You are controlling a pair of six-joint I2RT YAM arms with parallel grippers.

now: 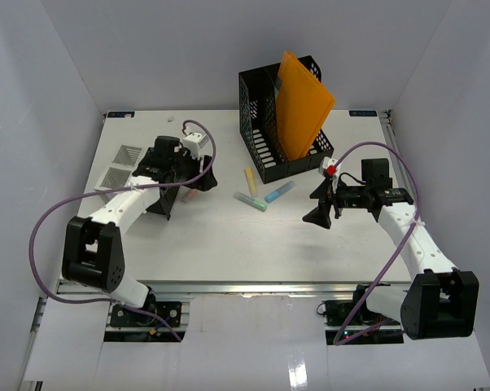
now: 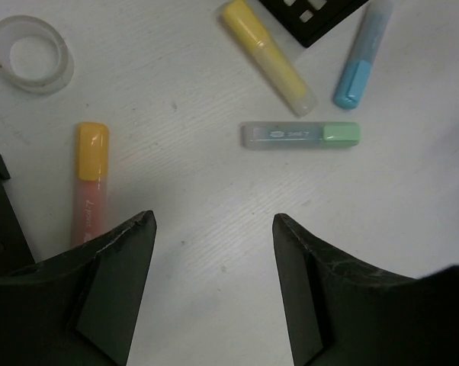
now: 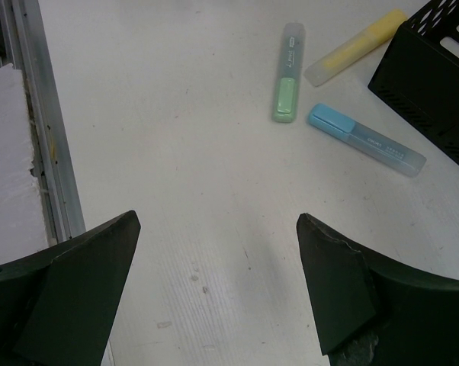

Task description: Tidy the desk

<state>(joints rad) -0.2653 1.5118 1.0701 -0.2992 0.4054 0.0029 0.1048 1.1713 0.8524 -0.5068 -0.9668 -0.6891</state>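
The white desk [image 1: 229, 244] carries loose pens. A yellow highlighter [image 1: 251, 181], a green-capped one [image 1: 250, 201] and a blue one [image 1: 280, 192] lie beside the black mesh file holder [image 1: 265, 122]. In the left wrist view an orange-capped highlighter [image 2: 91, 179] lies just left of my left gripper [image 2: 214, 219], which hovers open over bare desk with nothing between its fingers. The green one [image 2: 300, 135] lies ahead of it. My right gripper [image 3: 218, 219] is open and empty above the desk, well short of the green [image 3: 287, 72] and blue [image 3: 365, 139] highlighters.
An orange folder [image 1: 302, 106] leans in the file holder. A white slotted organizer [image 1: 123, 163] sits at the left behind the left arm. A clear tape ring [image 2: 31, 55] lies beyond the orange highlighter. The metal front rail [image 3: 43, 130] runs along the desk's front edge.
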